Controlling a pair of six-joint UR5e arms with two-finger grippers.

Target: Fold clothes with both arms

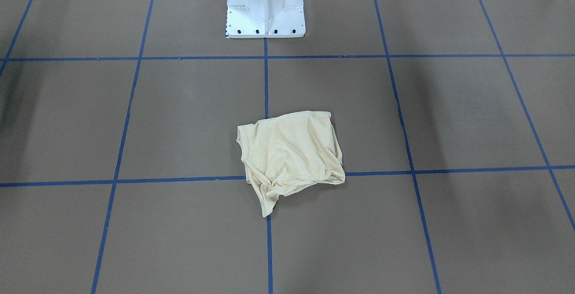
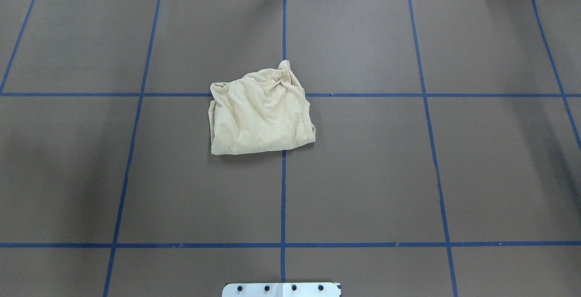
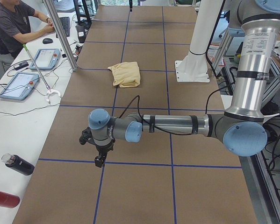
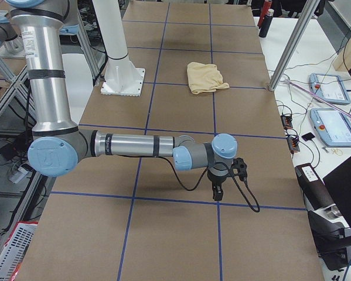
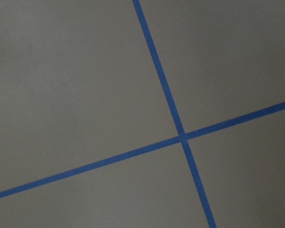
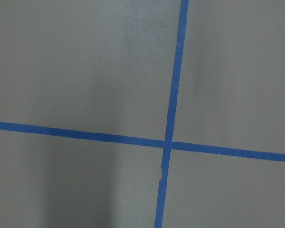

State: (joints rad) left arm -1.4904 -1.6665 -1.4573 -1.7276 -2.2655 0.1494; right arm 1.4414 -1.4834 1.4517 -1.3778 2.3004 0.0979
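Lying as a rumpled, roughly square packet, the T-shirt (image 2: 261,115) sits straight in front of the pedestal base (image 1: 265,11).
Folding looks nearly done, only tidying left; left gripper (image 3: 99,161) and right gripper (image 4: 215,193) hang far out to the base's sides, open or closed I cannot tell.

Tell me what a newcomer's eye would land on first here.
The pale cream T-shirt, a rumpled bundle lying alone near the middle of the brown table, over a crossing of blue tape lines. Next, the left arm and right arm, each stretched low over one end of the table, far from the T-shirt.
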